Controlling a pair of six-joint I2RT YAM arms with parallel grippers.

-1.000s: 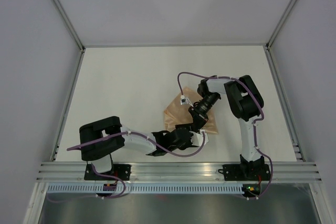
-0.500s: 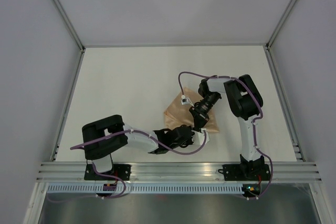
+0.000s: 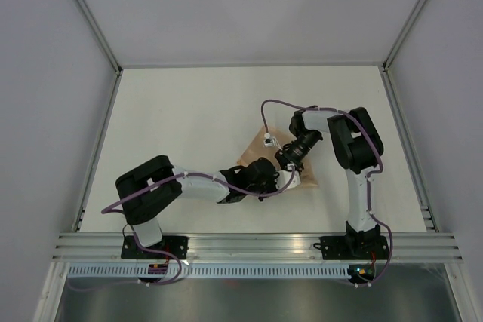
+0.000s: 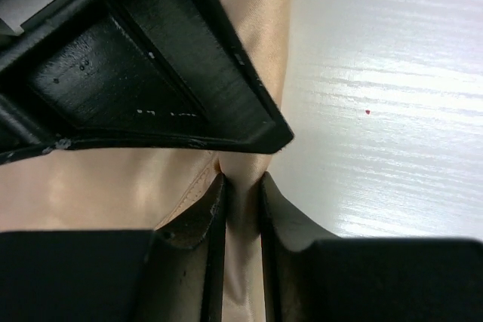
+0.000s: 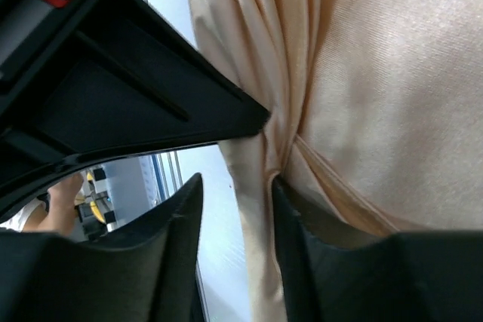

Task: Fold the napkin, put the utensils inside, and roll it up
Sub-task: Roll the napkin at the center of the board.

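You see the peach napkin (image 3: 306,179) lying bunched on the white table (image 3: 189,111), just right of centre in the overhead frame, with both arms meeting over it. The left claw (image 4: 241,190) is clamped on a thin fold at the lower centre of its view. The right claw (image 5: 236,186) is opening around a gathered, pleated fold, its fingers clearly apart.

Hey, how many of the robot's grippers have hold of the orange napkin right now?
1. The left gripper pinches a fold of the napkin between nearly closed fingers. The right gripper, right beside it, has a bunched fold loose between its fingers.
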